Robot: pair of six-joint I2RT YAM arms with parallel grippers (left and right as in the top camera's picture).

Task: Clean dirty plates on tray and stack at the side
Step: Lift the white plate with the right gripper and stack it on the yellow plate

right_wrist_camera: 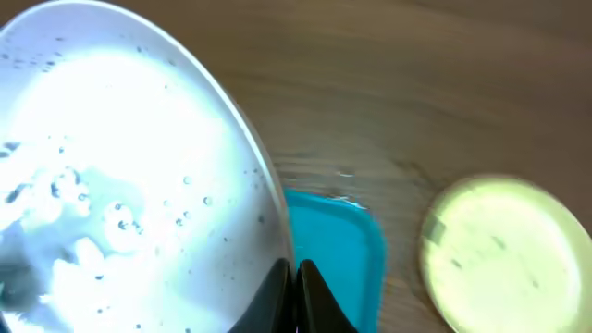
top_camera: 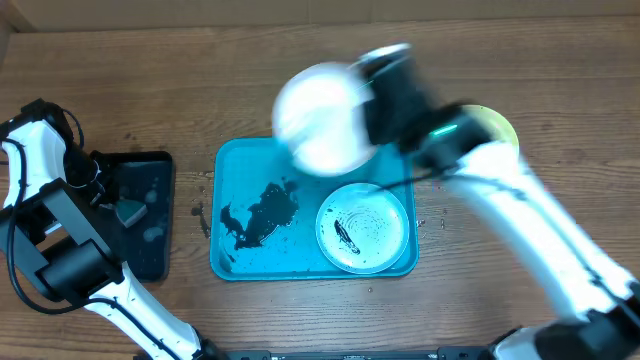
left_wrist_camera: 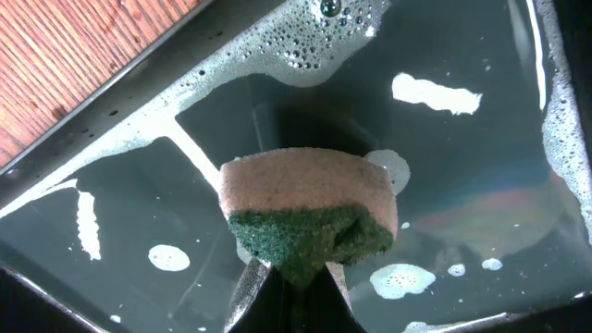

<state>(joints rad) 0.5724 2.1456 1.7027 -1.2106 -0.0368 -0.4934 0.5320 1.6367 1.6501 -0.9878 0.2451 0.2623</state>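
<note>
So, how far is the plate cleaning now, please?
Done, it seems: the yellow-green plate lies on the table right of the turquoise tray, with no smears visible. In hand: the right end effector holds the white plate, wet and blurred, above the tray; the left end effector grips the sponge at the soapy black tray. Left: the mint-rimmed plate on the tray has a black smear. No stack yet.
</note>
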